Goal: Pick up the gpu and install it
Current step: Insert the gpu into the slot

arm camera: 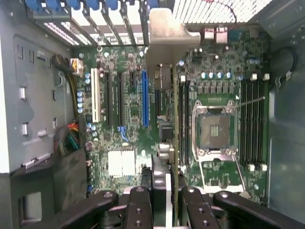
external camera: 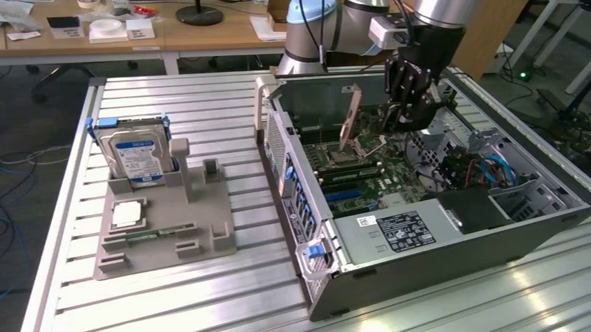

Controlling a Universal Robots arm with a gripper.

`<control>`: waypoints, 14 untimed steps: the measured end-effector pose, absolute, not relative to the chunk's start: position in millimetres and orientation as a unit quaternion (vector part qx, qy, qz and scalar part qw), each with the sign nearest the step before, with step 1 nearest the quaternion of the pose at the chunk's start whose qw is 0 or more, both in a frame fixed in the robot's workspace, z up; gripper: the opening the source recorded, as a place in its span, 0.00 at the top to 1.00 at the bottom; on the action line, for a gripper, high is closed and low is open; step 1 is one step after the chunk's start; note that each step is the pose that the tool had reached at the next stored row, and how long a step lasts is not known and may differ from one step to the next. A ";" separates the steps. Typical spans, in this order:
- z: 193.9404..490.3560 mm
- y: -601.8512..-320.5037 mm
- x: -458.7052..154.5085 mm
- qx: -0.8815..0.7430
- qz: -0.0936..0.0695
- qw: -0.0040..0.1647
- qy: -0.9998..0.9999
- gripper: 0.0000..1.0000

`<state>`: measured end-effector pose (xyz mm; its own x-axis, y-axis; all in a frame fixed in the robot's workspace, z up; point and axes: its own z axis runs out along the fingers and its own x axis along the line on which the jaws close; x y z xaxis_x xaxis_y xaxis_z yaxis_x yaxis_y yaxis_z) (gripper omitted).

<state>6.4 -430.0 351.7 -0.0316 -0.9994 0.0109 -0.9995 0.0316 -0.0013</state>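
While hanging over the board (arm camera: 124,143), clamps gpu (arm camera: 164,43) edge-on in clenched claw (arm camera: 163,202). Holds it beside blue slot (arm camera: 144,95).

No wording can be made out anywhere. The hard drive (external camera: 137,155) carries a blue-and-white label, and the power supply (external camera: 388,242) in the computer case bears a black label (external camera: 406,230) with white print and a small white sticker (external camera: 367,222), all too fine to read.

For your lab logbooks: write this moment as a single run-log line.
gripper: shut on gpu | gpu: on edge over motherboard | location: inside open computer case
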 end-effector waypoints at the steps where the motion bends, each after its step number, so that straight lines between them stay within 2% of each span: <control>1: 351.2 -430.1 6.3 0.696 0.004 0.003 -0.718 0.72; 14: 329.6 -430.1 -16.0 0.696 0.006 0.003 -0.718 0.72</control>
<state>-16.0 -430.1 329.6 -0.0318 -0.9994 0.0132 -0.9995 0.0317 -0.0051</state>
